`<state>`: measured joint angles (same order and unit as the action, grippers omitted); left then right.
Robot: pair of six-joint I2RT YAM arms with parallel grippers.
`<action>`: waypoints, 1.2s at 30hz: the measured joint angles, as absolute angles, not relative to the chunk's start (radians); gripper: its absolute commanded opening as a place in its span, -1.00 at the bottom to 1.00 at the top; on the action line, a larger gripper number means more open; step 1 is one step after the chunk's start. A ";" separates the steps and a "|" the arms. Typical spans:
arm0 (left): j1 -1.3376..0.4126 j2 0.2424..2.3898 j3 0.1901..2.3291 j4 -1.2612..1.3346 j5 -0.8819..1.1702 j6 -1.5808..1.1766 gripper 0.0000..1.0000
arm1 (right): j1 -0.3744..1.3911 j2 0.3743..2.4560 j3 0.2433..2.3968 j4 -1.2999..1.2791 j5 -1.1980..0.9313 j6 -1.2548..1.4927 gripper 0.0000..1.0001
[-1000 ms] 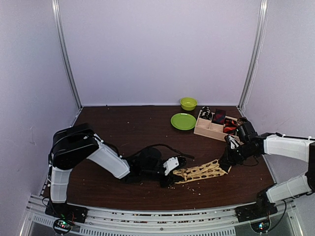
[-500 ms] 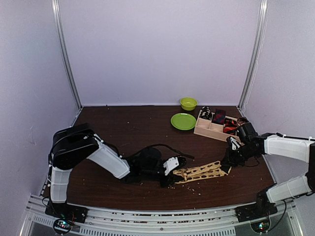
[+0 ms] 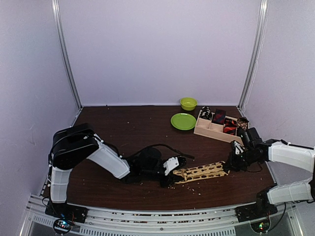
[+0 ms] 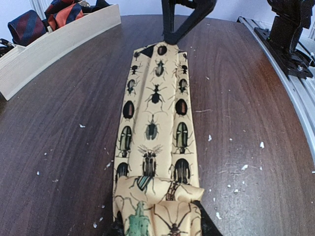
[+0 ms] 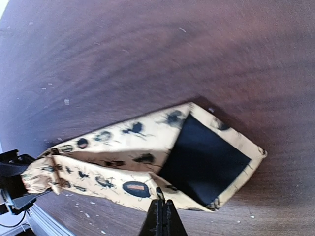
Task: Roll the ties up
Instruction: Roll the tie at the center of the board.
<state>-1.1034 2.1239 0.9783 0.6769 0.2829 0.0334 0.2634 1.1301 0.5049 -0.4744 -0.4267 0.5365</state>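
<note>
Rolling step: left fingers [image 4: 210, 228] grip the started roll of the tan beetle-print fabric necktie [image 4: 155, 113]; right fingers [image 5: 160, 219] pinch its wide end. Next, you likely wind the roll forward.

Tan tie [image 3: 203, 171] spans left fingers [image 3: 168, 178], right fingers [image 3: 231, 162].

Green bowl [image 3: 188, 103] just behind green plate [image 3: 183, 121], wooden compartment tray [image 3: 211, 133] beside them, on dark crumb-speckled table [image 3: 128, 128].

Tie [image 3: 202, 172] on table [image 3: 133, 128]; tray [image 3: 209, 131] behind it, right.
</note>
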 measured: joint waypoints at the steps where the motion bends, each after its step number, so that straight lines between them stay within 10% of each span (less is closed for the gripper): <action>1: -1.103 2.124 0.978 0.677 0.283 0.033 -0.45 | 0.261 1.134 0.492 -0.471 -0.422 0.547 -1.00; 13: -1.103 2.124 0.978 0.677 0.284 0.035 -0.45 | 0.242 1.218 0.475 -0.397 -0.395 0.576 -1.00; 22: -1.103 2.124 0.978 0.677 0.290 0.036 -0.45 | 0.231 1.187 0.508 -0.425 -0.380 0.559 0.07; 36: -1.103 2.124 0.994 0.648 0.296 0.043 -0.44 | 0.409 1.154 0.530 -0.203 -0.607 0.660 0.17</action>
